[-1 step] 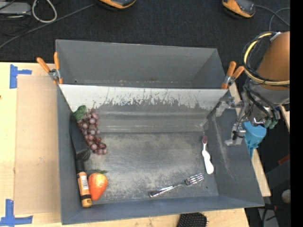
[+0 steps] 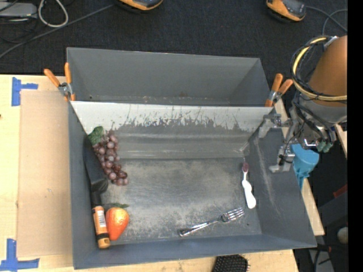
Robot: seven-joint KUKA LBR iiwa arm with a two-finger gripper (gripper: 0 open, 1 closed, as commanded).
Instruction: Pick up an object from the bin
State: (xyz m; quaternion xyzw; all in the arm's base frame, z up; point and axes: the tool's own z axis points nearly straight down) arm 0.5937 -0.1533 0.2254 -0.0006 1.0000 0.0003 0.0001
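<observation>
So, approach step: end effector (image 2: pixel 282 161) hangs over bin (image 2: pixel 283 208) right wall, open or closed can't tell. Nearest obj: white brush (image 2: pixel 248 189), just left on the floor. Next: shift over, align, descend.

From my console, the grey bin (image 2: pixel 181 180) has a mostly bare floor. Against its left wall lie a bunch of purple grapes (image 2: pixel 109 158) and a black tool with an orange end (image 2: pixel 100 222), which touches a red strawberry (image 2: pixel 118 222). A silver fork (image 2: pixel 212 222) lies front right, and a slim white utensil (image 2: pixel 248 188) lies by the right wall.
</observation>
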